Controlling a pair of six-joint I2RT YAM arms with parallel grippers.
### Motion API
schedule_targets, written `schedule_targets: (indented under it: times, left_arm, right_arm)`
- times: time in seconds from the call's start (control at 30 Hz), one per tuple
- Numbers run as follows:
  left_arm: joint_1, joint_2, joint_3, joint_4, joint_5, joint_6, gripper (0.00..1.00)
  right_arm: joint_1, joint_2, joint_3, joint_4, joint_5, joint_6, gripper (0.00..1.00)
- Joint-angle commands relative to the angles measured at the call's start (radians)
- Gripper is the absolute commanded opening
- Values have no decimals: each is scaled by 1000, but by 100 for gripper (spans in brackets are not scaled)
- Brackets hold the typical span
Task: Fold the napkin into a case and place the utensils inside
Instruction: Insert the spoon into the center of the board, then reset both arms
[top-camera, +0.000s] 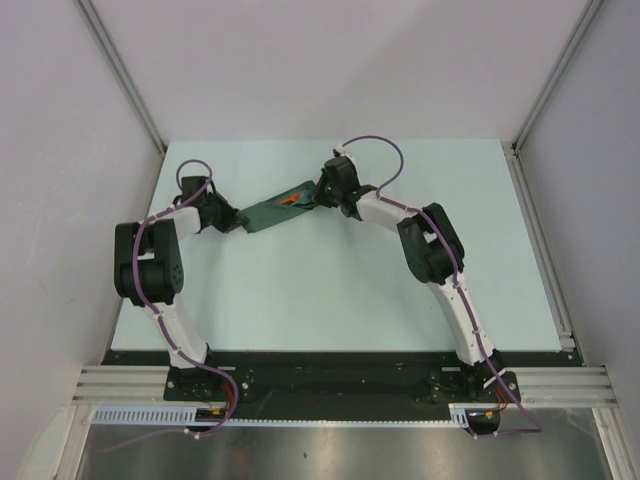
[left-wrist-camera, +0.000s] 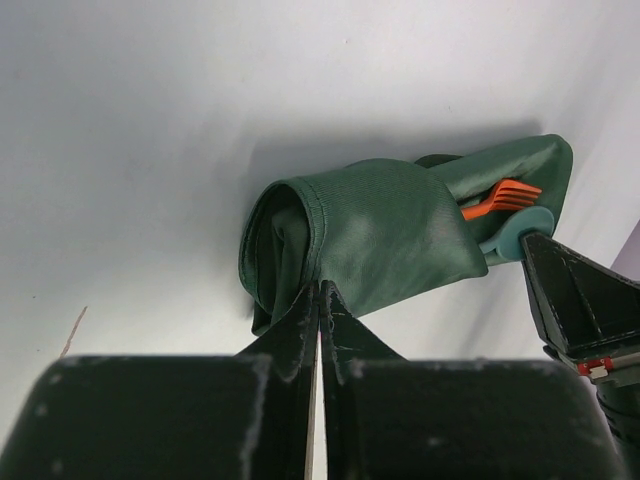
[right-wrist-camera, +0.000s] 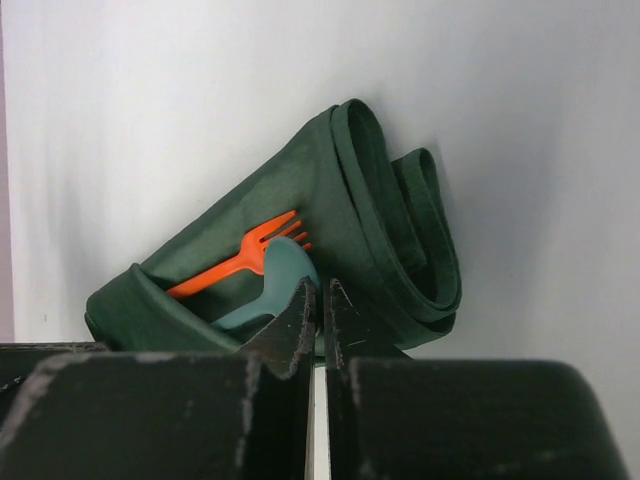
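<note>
On the left, the left gripper has its two fingers pressed together, and they pinch the left end of the dark green soft cloth napkin. The napkin is rolled into a long thin case. It lies slanted on the far part of the pale flat table, between the two arms. In its open right end sit the thin orange-red plastic fork and the teal-green plastic spoon, with their heads poking out. On the right, the right gripper is pressed together too, right at that open end, next to the spoon. Whether it nips any cloth cannot be told. The job looks almost done. The next move should be small. Both grippers need to let go softly and lift away, so the case does not unroll and nothing slips out.
</note>
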Motion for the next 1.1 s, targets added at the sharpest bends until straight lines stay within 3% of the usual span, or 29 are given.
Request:
schedule_targets:
  times: [0.0, 0.13, 0.17, 0.23, 0.27, 0.47, 0.6, 0.77, 0.87, 1.0, 1.07]
  left_arm:
    - [4, 0, -8, 29, -3, -13, 2]
    - [5, -11, -8, 25, -12, -5, 2]
    - [4, -22, -8, 22, -15, -1, 2]
    - [4, -35, -2, 5, -29, 4, 4]
    - [5, -52, 3, -4, -32, 4, 6]
    - [-15, -176, 8, -34, -89, 44, 28]
    - [-83, -281, 28, -61, -126, 91, 41]
    - [-263, -385, 34, -95, -150, 188, 46]
    - [-390, -494, -20, -51, -176, 240, 50]
    - [-569, -635, -153, 28, -175, 300, 59]
    - [-640, -696, -195, 73, -202, 340, 60]
  right_arm:
    - [17, 13, 45, 8, -8, 19, 0]
    - [15, 11, 41, 8, -18, 21, 3]
    - [14, 10, 41, 8, -22, 18, 16]
    - [12, 8, 53, -27, -22, 7, 26]
    - [12, 7, 59, -46, -15, -15, 32]
    - [0, -7, 134, -136, -13, -76, 45]
    - [-15, -19, 231, -254, -1, -154, 51]
    - [-35, -142, 239, -395, 66, -260, 58]
    - [-42, -286, 115, -447, 119, -326, 63]
    - [-51, -544, -218, -416, 170, -348, 70]
    - [-61, -649, -461, -355, 156, -345, 71]
